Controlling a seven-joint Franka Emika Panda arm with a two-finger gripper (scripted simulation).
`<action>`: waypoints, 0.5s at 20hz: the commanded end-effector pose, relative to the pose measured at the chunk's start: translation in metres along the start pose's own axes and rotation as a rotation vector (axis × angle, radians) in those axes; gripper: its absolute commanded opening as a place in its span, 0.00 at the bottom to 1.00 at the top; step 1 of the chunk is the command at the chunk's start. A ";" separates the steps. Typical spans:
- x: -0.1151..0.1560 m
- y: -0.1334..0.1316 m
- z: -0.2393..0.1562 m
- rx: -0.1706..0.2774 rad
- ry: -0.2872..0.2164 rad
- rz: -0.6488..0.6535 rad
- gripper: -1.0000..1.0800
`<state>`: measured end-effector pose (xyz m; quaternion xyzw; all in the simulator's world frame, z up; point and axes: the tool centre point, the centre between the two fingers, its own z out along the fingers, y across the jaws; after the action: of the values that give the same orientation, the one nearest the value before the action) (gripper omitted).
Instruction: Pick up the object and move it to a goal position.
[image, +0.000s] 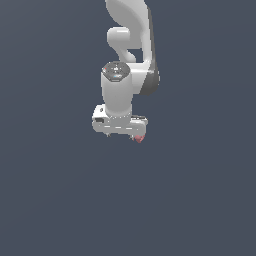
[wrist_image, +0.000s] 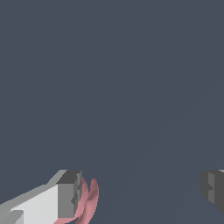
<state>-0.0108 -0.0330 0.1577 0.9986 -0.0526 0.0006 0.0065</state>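
**Jaws spread wide, pink object against one finger**

Although the exterior view shows little more than the white arm (image: 131, 60) against a flat slate-grey ground, the wrist view settles how the jaws stand: they are wide apart, one finger (wrist_image: 69, 194) at one side of the picture and the other finger (wrist_image: 213, 189) near the opposite edge, with bare grey surface between them. The gripper (image: 120, 131) holds nothing between its fingers.

The object (wrist_image: 89, 199) is a pinkish-red thing of slender, curved strips (seen only in part, cut off by the picture's edge) lying just against the inner face of the first finger, on the side that looks toward the gap. It appears to touch that finger's dark pad; whether it is pressed or merely beside it I cannot tell. It is well apart from the other finger.

In the exterior view the same object (image: 139, 138) peeps out as a small red spot below the gripper's white bar, toward the exterior view's right end of that bar, mostly hidden by the hand above it. The arm reaches down from the top of the picture, its wrist pointing downward over the gripper.
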 end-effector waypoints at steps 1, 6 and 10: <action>-0.005 -0.006 0.005 0.001 0.000 0.029 0.96; -0.020 -0.021 0.017 0.004 -0.001 0.109 0.96; -0.036 -0.035 0.028 0.007 -0.001 0.190 0.96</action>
<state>-0.0374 -0.0010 0.1337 0.9913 -0.1317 0.0008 0.0034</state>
